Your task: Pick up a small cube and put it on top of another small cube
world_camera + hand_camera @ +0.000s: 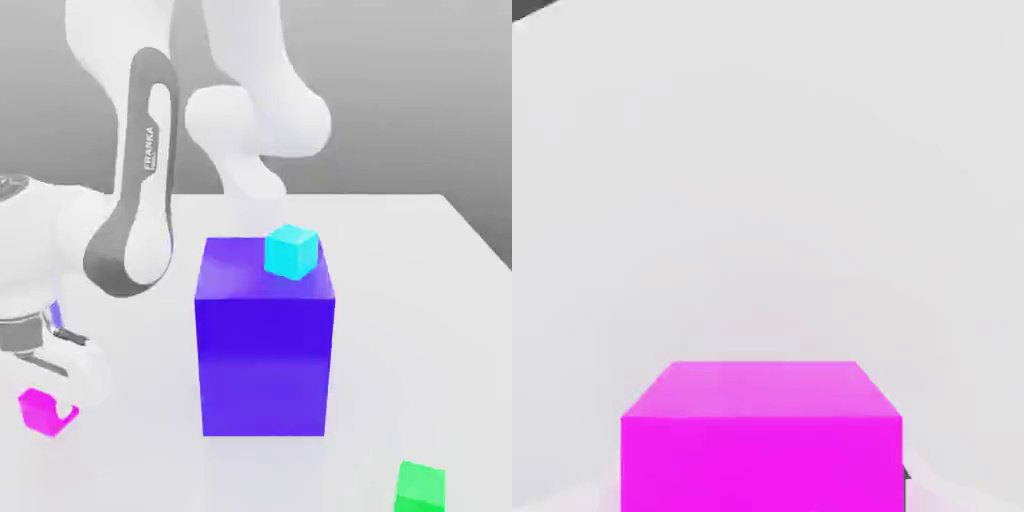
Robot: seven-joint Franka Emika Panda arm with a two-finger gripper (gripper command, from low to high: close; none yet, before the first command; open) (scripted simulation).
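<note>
Fingers (pixel 68 398) closed on pink cube (pixel 42 412), low at the exterior view's left; squared up between them, likely so the grip stays even. Cyan cube (pixel 291 252) sits on big blue block (pixel 264 365), green cube (pixel 420 488) on the surface (pixel 390 300). Stack target unclear; lift probably next.

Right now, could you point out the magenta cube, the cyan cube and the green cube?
Magenta cube (pixel 761 465): hand view, side face.
Cyan cube (pixel 290 253): exterior view, front.
Green cube (pixel 420 491): exterior view, front face.
</note>
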